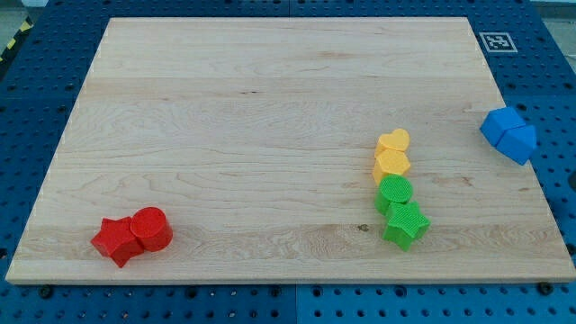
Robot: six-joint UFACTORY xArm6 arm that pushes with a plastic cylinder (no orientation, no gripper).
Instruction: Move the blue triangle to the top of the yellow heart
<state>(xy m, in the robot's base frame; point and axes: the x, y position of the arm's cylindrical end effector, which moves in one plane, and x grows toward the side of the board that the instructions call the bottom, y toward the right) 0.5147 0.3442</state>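
My tip does not show in the camera view. The yellow heart [394, 141] lies right of the board's middle, touching a yellow hexagon [391, 165] just below it. Two blue blocks sit together at the board's right edge, partly off the wood: the blue triangle [521, 142] on the right and a blue cube [499, 125] on the left, though their shapes are hard to tell apart. They lie to the right of the heart, slightly higher in the view.
A green cylinder [394, 193] and a green star [406, 223] continue the column below the yellow hexagon. A red star [114, 240] and a red cylinder [151, 229] sit at the bottom left. The wooden board [270, 117] rests on a blue pegboard; a marker tag [497, 41] is at its top right.
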